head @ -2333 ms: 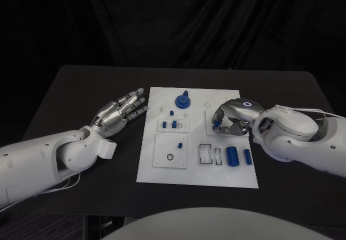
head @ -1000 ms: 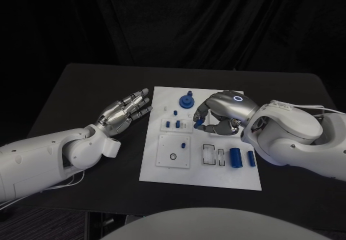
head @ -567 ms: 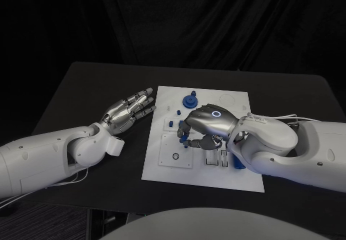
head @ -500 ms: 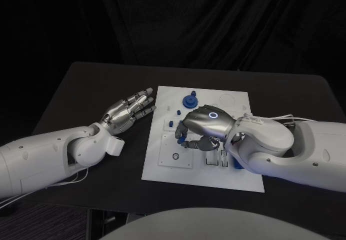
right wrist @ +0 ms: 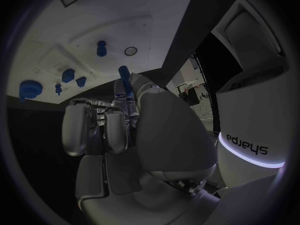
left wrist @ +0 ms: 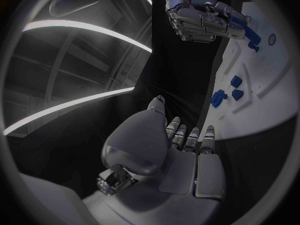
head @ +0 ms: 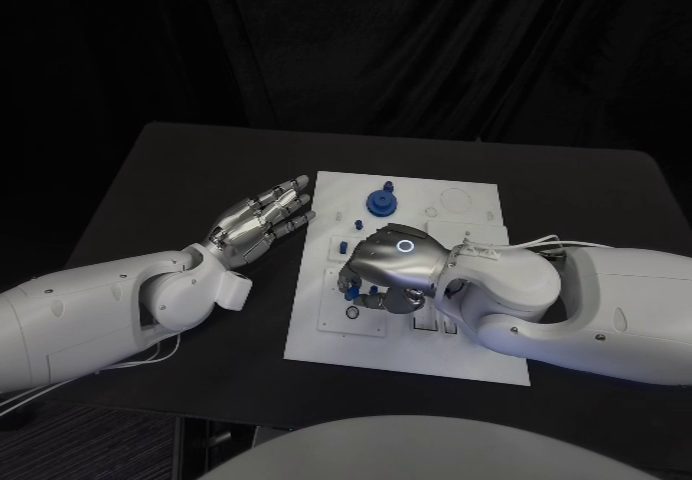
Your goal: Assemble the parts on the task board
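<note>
The white task board [head: 364, 346] lies mid-table. My right hand [head: 384, 268] hovers curled over the board's left-middle plate and pinches a small blue peg [right wrist: 124, 73] between its fingertips. In the left wrist view that hand [left wrist: 199, 15] shows with the blue peg [left wrist: 245, 31] at its fingers. A second blue peg [right wrist: 101, 48] stands in the plate beside a round hole [right wrist: 130, 51]. A blue round knobbed part [head: 381, 201] sits at the board's far side, with small blue pieces [head: 343, 246] nearer. My left hand [head: 261, 224] rests open, fingers spread, just left of the board, holding nothing.
The black table [head: 173, 180] surrounds the board, with bare room on its left and far sides. My right forearm [head: 577, 310] covers the board's right half. Small blue pieces [left wrist: 219, 97] show on the board [left wrist: 269, 100] in the left wrist view.
My right hand has carried the blue peg from the board's right side leftward and nearer, over the left-middle plate. The left hand has stayed put.
</note>
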Robot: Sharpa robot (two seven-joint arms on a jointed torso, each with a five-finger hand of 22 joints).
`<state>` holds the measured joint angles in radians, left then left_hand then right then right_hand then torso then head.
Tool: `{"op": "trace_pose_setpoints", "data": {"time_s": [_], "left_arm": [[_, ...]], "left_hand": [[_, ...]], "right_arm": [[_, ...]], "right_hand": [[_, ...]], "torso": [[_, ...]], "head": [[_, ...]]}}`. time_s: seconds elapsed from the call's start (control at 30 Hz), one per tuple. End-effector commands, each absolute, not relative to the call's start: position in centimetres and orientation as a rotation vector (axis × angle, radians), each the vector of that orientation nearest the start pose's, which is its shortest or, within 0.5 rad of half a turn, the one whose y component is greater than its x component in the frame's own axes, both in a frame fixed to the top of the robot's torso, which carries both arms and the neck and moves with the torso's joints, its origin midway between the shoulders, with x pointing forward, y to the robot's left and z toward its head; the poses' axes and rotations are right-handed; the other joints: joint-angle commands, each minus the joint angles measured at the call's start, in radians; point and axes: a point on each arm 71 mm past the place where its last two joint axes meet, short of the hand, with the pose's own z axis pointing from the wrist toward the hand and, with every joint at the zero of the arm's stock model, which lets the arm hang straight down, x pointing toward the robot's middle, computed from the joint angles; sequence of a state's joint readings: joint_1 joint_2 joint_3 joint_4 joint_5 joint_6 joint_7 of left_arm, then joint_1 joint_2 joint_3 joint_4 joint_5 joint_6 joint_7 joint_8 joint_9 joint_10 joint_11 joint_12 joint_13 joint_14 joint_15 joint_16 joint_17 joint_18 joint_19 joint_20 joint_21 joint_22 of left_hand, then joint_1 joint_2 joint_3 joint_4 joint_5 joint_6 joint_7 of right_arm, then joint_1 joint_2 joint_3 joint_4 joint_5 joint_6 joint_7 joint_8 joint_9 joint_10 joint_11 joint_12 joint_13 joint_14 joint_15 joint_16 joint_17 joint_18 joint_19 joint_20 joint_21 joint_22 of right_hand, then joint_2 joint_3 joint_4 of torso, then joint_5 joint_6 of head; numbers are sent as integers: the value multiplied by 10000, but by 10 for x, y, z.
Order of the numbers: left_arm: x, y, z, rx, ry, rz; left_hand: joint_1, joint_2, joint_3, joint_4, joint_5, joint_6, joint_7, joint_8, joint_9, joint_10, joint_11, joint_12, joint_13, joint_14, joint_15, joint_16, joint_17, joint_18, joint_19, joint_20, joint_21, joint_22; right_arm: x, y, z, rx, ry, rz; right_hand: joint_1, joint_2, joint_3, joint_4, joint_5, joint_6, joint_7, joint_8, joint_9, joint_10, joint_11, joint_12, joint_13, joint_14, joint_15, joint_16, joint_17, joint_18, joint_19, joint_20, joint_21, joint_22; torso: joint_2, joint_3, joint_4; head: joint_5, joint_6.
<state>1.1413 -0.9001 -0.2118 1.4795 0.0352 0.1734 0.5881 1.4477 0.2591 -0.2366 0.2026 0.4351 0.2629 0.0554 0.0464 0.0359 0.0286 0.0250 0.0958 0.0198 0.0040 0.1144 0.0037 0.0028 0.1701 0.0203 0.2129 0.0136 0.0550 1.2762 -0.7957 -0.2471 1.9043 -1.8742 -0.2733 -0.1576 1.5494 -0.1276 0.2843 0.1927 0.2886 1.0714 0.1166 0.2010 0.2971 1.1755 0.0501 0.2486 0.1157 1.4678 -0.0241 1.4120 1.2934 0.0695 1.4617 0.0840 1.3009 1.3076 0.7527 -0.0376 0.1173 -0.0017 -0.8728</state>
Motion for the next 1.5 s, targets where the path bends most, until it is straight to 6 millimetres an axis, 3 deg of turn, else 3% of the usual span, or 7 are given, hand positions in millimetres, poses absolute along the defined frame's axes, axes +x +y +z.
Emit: {"op": "trace_pose_setpoints", "data": {"time_s": [0.03, 0.27, 0.67, 0.8, 1.2, 1.4, 1.5], "left_arm": [[444, 231, -250, -11181, 15540, -19639], [445, 231, -251, -11188, 15566, -19639], [444, 232, -253, -11241, 15610, -19599], [444, 233, -253, -11262, 15619, -19570], [444, 233, -255, -11306, 15701, -19567], [443, 233, -256, -11336, 15733, -19555], [443, 233, -257, -11351, 15742, -19547]], "left_hand": [[60, 12, -20, -56, 43, 1, 68, 53, 11, -9, 80, 40, 9, -20, 57, -22, -18, 4, 18, 51, 19, -8], [59, 12, -20, -59, 48, -4, 71, 53, 11, -12, 82, 40, 9, -22, 58, -23, -18, 3, 14, 51, 16, -17], [56, 20, -15, -62, 58, -9, 73, 52, 10, -16, 83, 37, 8, -22, 58, -23, -18, 1, 15, 50, 16, -16], [56, 20, -15, -62, 58, -9, 73, 52, 10, -16, 83, 37, 8, -22, 58, -23, -18, 1, 15, 50, 16, -16], [52, 32, -10, -63, 64, -12, 74, 52, 10, -19, 83, 37, 7, -24, 58, -25, -20, 0, 14, 49, 16, -17], [51, 44, -3, -65, 70, -7, 74, 53, 11, -24, 82, 32, 6, -25, 57, -26, -20, -1, 14, 48, 15, -20], [51, 44, -3, -65, 70, -7, 74, 53, 11, -24, 82, 32, 6, -25, 57, -26, -20, -1, 14, 48, 15, -20]], "right_arm": [[359, -80, -192, -8706, 15334, 7896], [357, -80, -201, -8660, 15507, 7991], [352, -80, -212, -8551, 15667, 8241], [351, -80, -214, -8526, 15682, 8306], [353, -80, -218, -8452, 15804, 8166], [355, -80, -220, -8383, 15884, 8014], [356, -80, -221, -8344, 15895, 7983]], "right_hand": [[30, 4, -23, -54, 55, 137, -82, -27, 708, 58, -6, -47, -1, 302, 0, -41, -14, -98, -30, -23, -44, 1836], [25, 6, -22, -64, 21, 172, -89, -21, 733, 121, -16, -63, 4, 305, -2, -34, 4, -99, -30, -21, -40, 1838], [6, 7, -30, -75, -20, 225, -109, -12, 772, 228, -39, -76, 19, 310, -18, -30, 14, -102, -21, -27, -19, 1845], [-3, 5, -35, -75, -32, 239, -115, -9, 782, 251, -46, -80, 22, 314, -23, -24, 25, -104, -16, -29, -9, 1849], [-32, -3, -43, -71, -62, 201, -113, -48, 797, 271, -46, -126, 24, 312, -31, -38, 4, -99, -22, -38, -28, 1844], [-195, -98, -33, 44, -242, -623, 64, -614, 616, -61, 113, -441, -8, 246, 96, -156, -158, -62, -123, 40, -266, 1778], [-270, -203, -9, 121, -350, -1396, -59, -1087, 416, -498, 261, -666, -32, 168, 216, -264, -308, -25, -226, 133, -485, 1720]], "torso": [[-9, 3, -6], [-13, 23, 6], [-22, 19, -31], [-22, 20, -3], [-19, 19, -12], [-20, 18, -4], [-19, 15, -8]], "head": [[-15, 2], [-80, 2], [-36, 2], [-56, 2], [-60, 2], [-79, 2], [-65, 2]]}}
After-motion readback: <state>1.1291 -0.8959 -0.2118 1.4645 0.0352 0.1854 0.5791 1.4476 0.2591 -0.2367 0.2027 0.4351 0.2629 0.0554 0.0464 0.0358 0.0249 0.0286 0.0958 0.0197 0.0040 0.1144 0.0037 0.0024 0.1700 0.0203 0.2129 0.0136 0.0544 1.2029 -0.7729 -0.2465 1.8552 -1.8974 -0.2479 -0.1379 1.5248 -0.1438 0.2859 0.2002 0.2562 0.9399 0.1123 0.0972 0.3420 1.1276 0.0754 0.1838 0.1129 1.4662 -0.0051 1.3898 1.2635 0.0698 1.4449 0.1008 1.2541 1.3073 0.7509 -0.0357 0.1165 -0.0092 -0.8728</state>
